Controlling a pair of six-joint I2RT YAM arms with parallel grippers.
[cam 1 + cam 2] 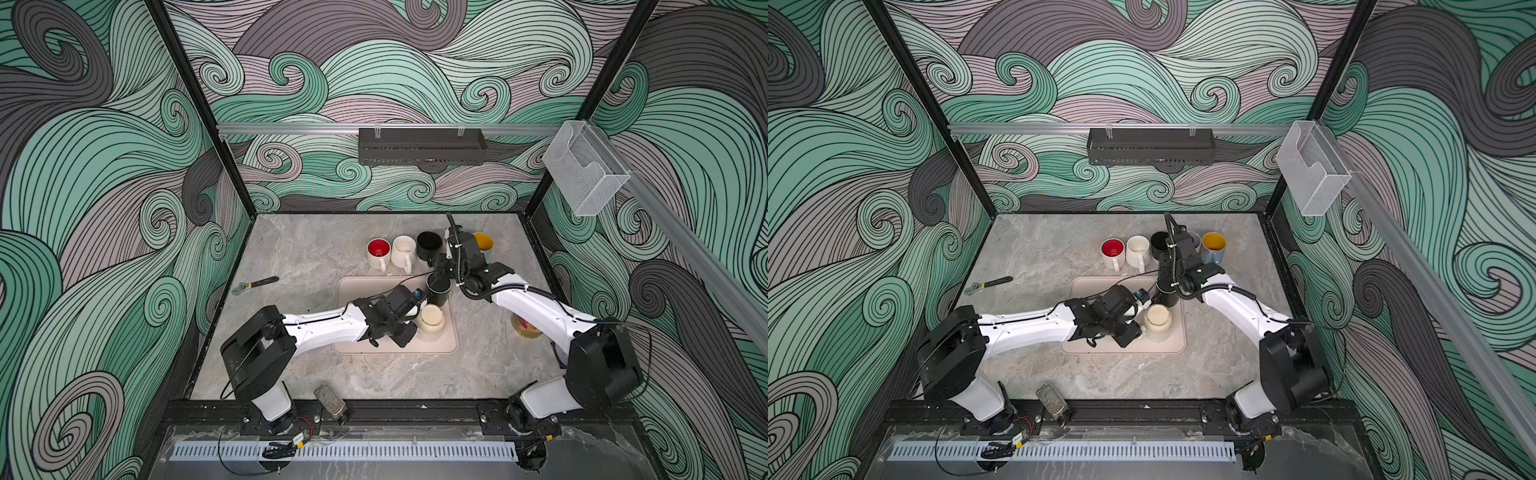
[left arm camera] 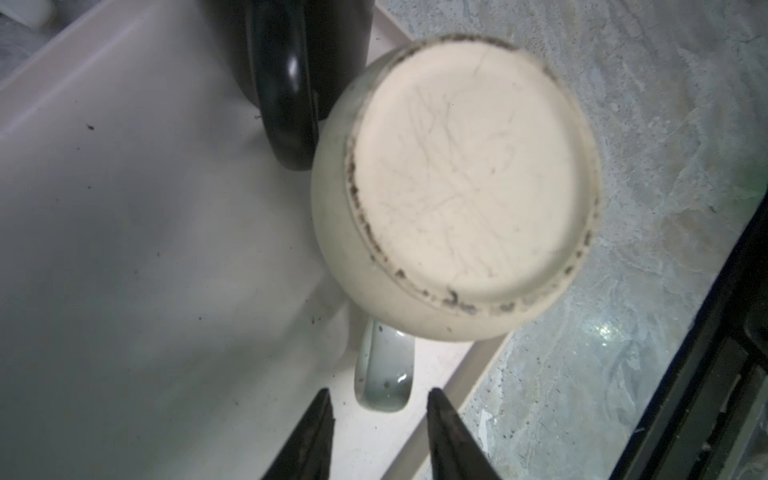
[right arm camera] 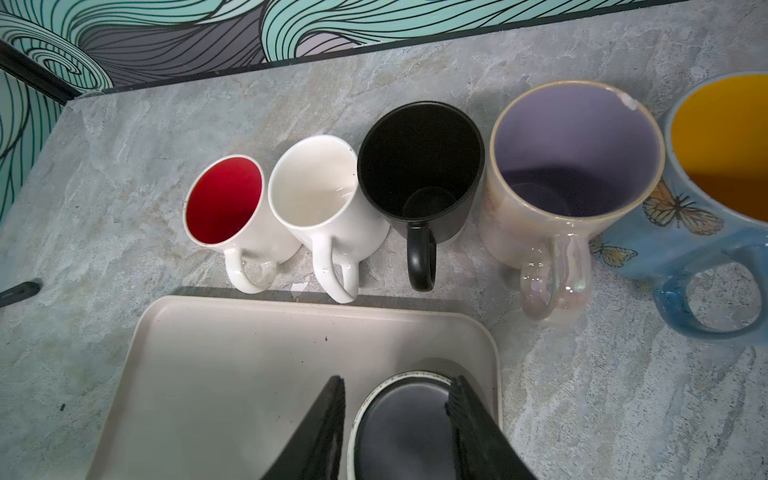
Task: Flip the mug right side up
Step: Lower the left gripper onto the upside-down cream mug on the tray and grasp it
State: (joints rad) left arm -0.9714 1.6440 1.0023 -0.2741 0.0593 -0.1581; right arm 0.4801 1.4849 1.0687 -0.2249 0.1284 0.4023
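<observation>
Two mugs stand upside down on the beige tray (image 1: 353,291). One is a cream mug (image 1: 431,320) (image 2: 469,174); the other is a black mug (image 1: 439,291) (image 3: 403,428) just behind it. My left gripper (image 2: 380,397) is open at the cream mug's handle (image 2: 384,370). Its tips sit either side of the handle's end, with a gap on both sides. My right gripper (image 3: 397,390) hovers open over the black mug's base and holds nothing. In both top views the two wrists hide the fingers.
Several upright mugs line the back of the table: red-lined (image 1: 378,249), white (image 1: 404,249), black (image 1: 429,243), lilac-lined (image 3: 577,158) and blue with a yellow inside (image 1: 1214,245). A wrench (image 1: 255,284) lies left of the tray. A jar (image 1: 525,326) stands under the right arm.
</observation>
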